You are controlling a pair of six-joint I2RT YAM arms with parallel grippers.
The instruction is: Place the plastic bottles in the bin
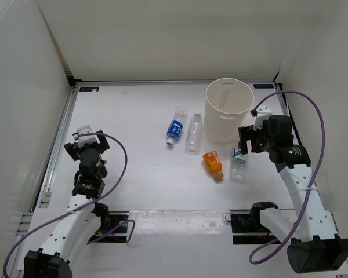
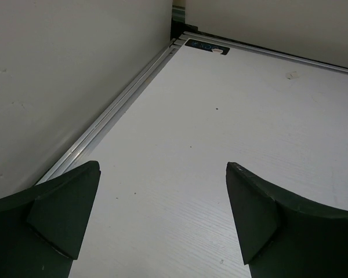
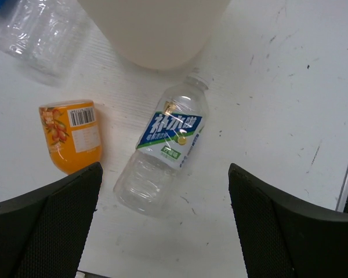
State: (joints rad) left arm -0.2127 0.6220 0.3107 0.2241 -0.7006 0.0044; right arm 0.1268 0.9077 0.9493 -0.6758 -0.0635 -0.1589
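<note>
The white bin (image 1: 227,109) stands upright at the back right; its base shows in the right wrist view (image 3: 153,29). Four bottles lie on the table: blue-labelled (image 1: 175,128), plain clear (image 1: 194,133), orange (image 1: 213,164) and white-blue labelled (image 1: 238,161). The right wrist view shows the white-blue labelled bottle (image 3: 162,150), the orange one (image 3: 72,134) and the plain clear one (image 3: 37,35). My right gripper (image 1: 247,139) is open and empty, hovering above the white-blue bottle. My left gripper (image 1: 86,139) is open and empty at the far left, away from all bottles.
White enclosure walls ring the table. A metal rail (image 2: 116,110) runs along the left edge, another along the right (image 1: 287,110). Purple cables loop from both arms. Bare tabletop (image 2: 220,127) lies under the left gripper.
</note>
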